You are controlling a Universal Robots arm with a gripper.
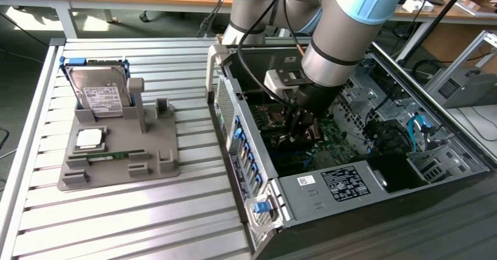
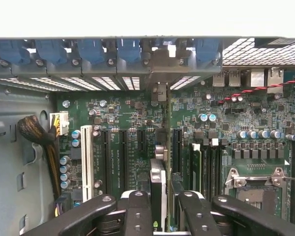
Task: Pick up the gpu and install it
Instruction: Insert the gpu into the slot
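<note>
My gripper (image 1: pixel 301 127) is down inside the open computer case (image 1: pixel 233 114), just above the green motherboard (image 2: pixel 123 118). In the wrist view the gpu (image 2: pixel 157 179) appears edge-on as a thin dark card standing upright between the two black fingers (image 2: pixel 137 214). The gripper (image 2: pixel 162 209) is shut on it. The card runs along the expansion slots (image 2: pixel 123 157), and its silvery bracket end (image 2: pixel 160 91) reaches toward the case's rear slot openings. Whether its lower edge sits in a slot is hidden. In the exterior view the card is mostly covered by the gripper.
Blue slot latches (image 2: pixel 91 51) line the rear wall. A white slot (image 2: pixel 86 157), a brown cable bundle (image 2: pixel 39 137) and the CPU socket (image 2: pixel 258 189) flank the card. On the exterior view's left, a grey fixture (image 1: pixel 159 155) holds a hard drive (image 1: pixel 97 91), a processor (image 1: pixel 89 138) and a memory stick (image 1: pixel 116 154).
</note>
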